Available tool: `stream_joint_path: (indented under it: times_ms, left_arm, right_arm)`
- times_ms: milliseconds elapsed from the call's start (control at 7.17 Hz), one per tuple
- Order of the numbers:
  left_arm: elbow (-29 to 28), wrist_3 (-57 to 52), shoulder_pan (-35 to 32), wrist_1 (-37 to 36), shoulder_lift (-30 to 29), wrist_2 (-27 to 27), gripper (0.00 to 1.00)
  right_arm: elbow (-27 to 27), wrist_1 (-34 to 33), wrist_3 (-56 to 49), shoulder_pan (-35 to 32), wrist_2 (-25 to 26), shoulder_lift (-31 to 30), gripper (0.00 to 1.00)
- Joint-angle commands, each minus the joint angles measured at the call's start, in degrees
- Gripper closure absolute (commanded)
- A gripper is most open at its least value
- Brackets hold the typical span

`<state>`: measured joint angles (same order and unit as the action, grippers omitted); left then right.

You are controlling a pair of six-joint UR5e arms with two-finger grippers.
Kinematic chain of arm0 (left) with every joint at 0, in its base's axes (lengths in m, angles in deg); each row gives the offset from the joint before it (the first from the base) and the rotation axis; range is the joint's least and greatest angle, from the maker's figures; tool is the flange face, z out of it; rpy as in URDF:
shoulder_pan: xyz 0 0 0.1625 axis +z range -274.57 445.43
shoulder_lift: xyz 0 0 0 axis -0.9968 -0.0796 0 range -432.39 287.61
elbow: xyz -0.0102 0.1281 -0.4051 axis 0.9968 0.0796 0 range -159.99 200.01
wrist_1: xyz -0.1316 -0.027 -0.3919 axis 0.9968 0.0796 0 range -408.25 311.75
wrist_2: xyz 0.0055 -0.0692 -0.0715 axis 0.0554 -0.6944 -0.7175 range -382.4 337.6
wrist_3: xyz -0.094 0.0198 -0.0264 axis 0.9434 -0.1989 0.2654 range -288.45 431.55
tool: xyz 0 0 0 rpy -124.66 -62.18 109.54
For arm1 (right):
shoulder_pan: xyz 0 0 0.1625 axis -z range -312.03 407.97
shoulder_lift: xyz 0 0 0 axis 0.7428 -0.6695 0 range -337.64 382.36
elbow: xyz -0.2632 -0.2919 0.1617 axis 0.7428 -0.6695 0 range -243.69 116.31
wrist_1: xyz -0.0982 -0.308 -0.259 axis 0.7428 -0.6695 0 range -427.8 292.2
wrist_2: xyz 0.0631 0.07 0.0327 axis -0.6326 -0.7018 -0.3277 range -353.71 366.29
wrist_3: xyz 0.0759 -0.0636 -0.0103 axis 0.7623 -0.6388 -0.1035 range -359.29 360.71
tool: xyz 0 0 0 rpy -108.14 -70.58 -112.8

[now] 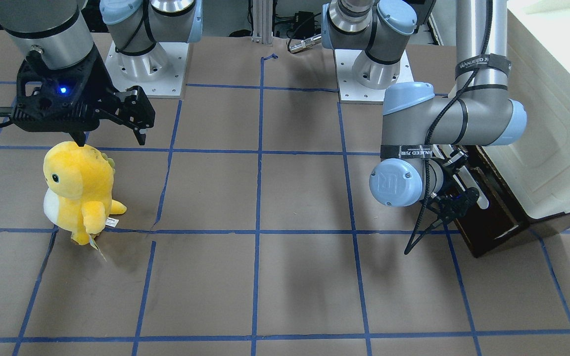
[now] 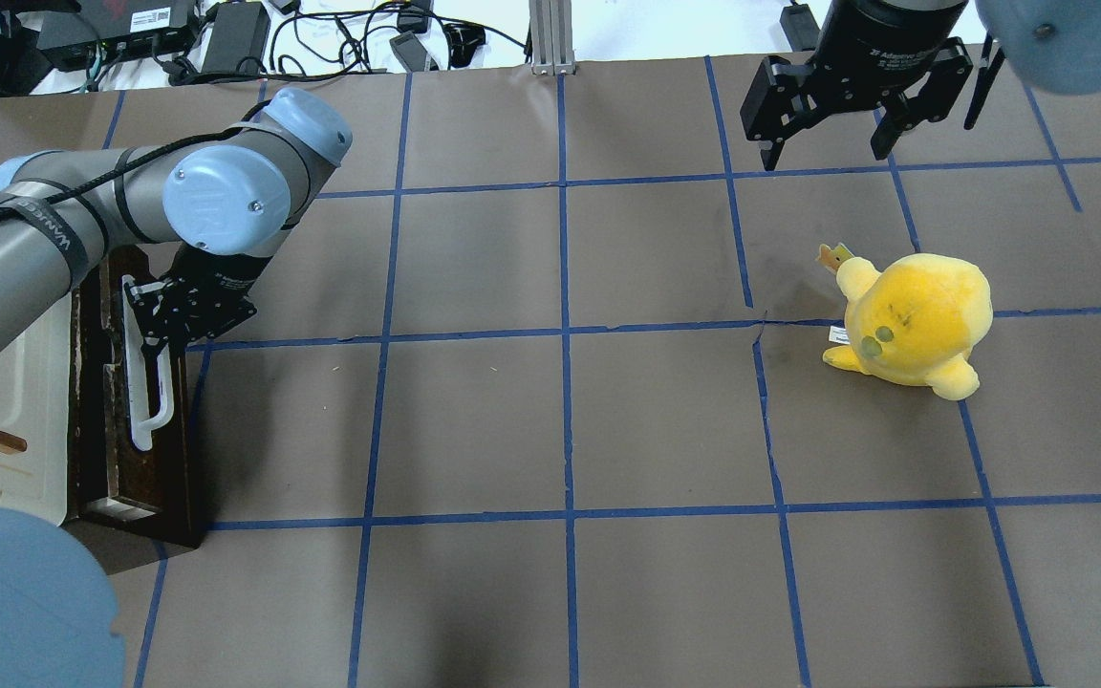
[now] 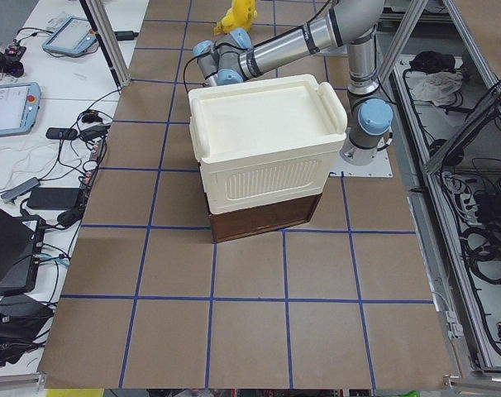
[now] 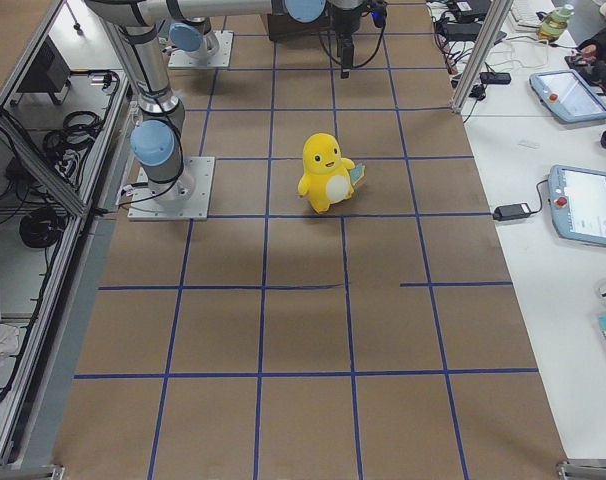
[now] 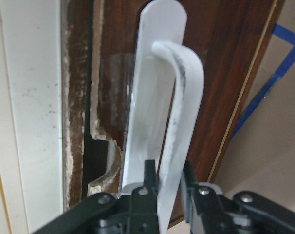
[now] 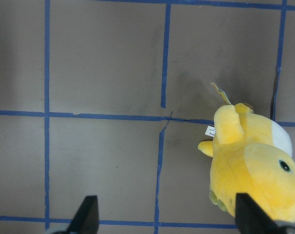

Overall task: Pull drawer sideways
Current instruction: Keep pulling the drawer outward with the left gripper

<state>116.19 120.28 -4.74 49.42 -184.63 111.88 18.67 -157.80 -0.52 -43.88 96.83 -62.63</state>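
Observation:
The drawer's dark brown front panel (image 2: 101, 430) with its long white bar handle (image 2: 141, 401) stands at the table's left end under the cream-white cabinet (image 2: 6, 411). My left gripper (image 2: 154, 330) is at the handle's far end. In the left wrist view the left gripper (image 5: 169, 170) is shut on the white handle (image 5: 159, 97), one finger on each side, with the brown panel (image 5: 225, 73) behind. A narrow dark gap shows between panel and cabinet. My right gripper (image 2: 828, 143) hangs open and empty above the far right of the table.
A yellow plush dinosaur (image 2: 914, 320) stands on the right half of the table, just in front of the right gripper (image 1: 112, 138). The brown table mat (image 2: 560, 430) carries a blue tape grid. Cables and power bricks (image 2: 226, 38) lie beyond the far edge.

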Motion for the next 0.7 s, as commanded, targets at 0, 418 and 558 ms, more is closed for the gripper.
stream_joint_path:
  times_ms: [0, 418, 558]
  left_arm:
    - [0.06, 0.22, -0.44, 0.41, -0.09, -0.06, 1.0]
    - [0.06, 0.4, -1.66, 1.29, -0.09, -0.15, 1.0]
    - [-0.03, 0.4, -1.76, 1.2, -0.26, -0.24, 1.0]
  right_arm:
    - [0.0, 0.0, -0.08, 0.0, -0.01, 0.0, 0.0]
    - [0.0, 0.0, 0.0, 0.0, -0.01, 0.0, 0.0]
    - [0.0, 0.0, -0.08, 0.0, 0.08, 0.0, 0.0]
